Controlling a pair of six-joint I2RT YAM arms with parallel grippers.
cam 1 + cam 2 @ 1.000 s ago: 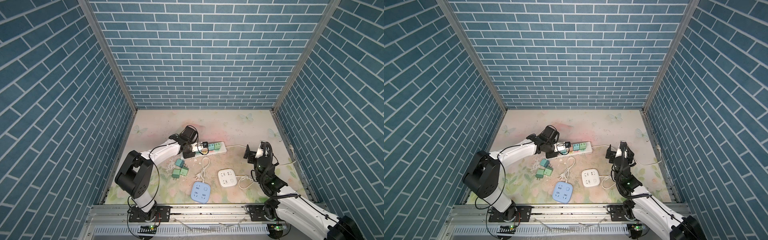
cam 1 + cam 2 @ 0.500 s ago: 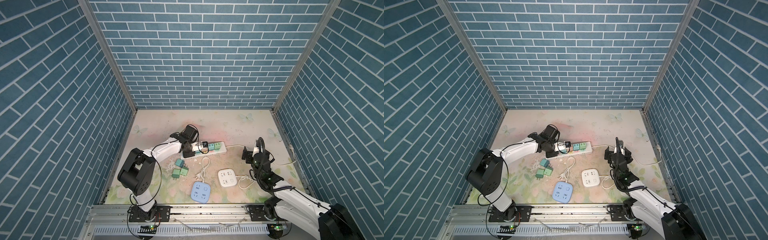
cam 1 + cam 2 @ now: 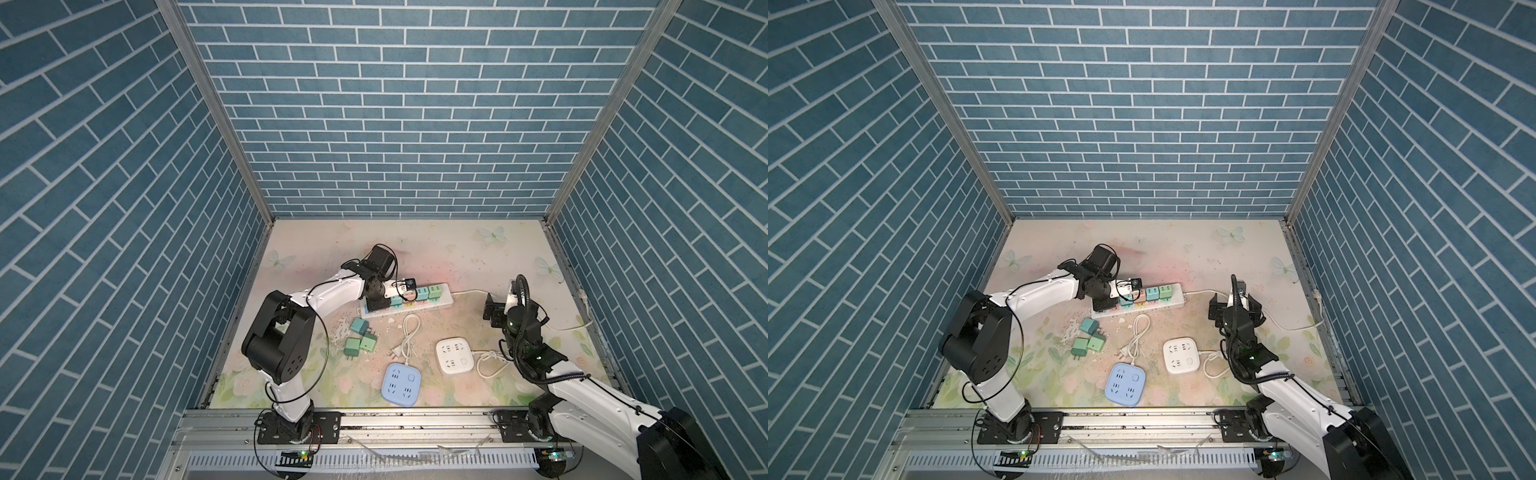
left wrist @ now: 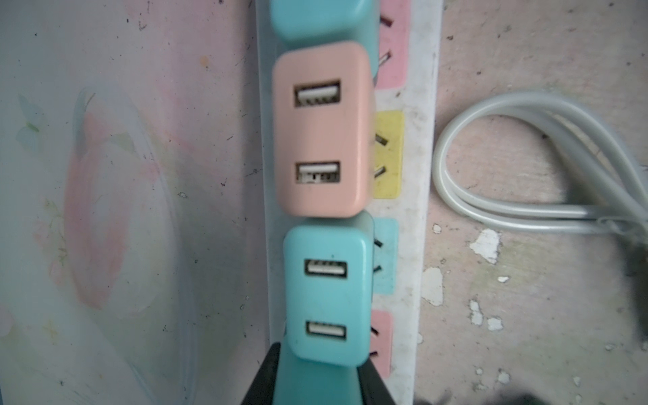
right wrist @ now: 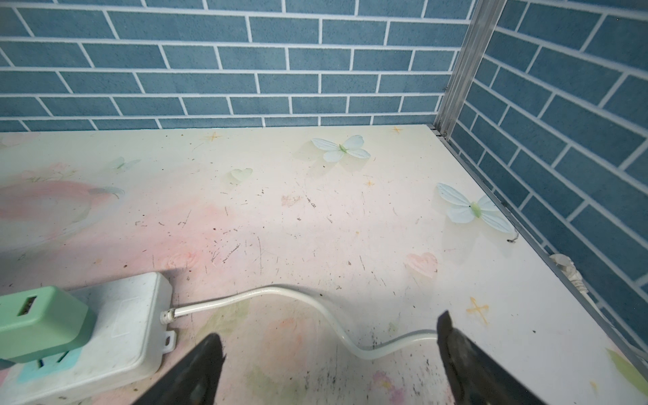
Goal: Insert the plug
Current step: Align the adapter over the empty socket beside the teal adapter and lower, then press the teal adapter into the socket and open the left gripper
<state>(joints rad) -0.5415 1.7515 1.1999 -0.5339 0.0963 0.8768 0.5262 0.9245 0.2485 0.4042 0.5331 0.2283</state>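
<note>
The right gripper (image 5: pixel 329 333), at the right of both top views, has turned in the last second from facing sideways to facing the cable end of the power strip (image 3: pixel 442 297). Its jaws stand wide with nothing between them, well above the strip's cable (image 5: pixel 280 291). The left gripper (image 4: pixel 317 382) has moved only slightly. It stays clamped on the teal plug (image 4: pixel 326 294), which sits over a socket at the strip's left end, close against its neighbour. Whether the prongs are fully home cannot be seen. My guess is that the plug is being pressed in and the right arm is coming over to steady the strip.

Counting from the bottom of a top view upward:
- One blue socket block (image 3: pixel 401 384) lies nearest.
- One white socket block (image 3: pixel 455 355) lies just beyond it, to its right.
- One looped cord (image 3: pixel 409 338) lies between the blocks and the strip.
- Three spare plugs (image 3: pixel 368 343) lie loose to the left of the cord, one teal and two green.
- The single strip lies farthest on the table (image 5: pixel 315 217). It carries five plugs in a row: the held one, a second teal one, a peach plug (image 4: pixel 321 129), a third teal one (image 4: pixel 322 17) and a green plug (image 5: pixel 38 322) by the cable end.
</note>
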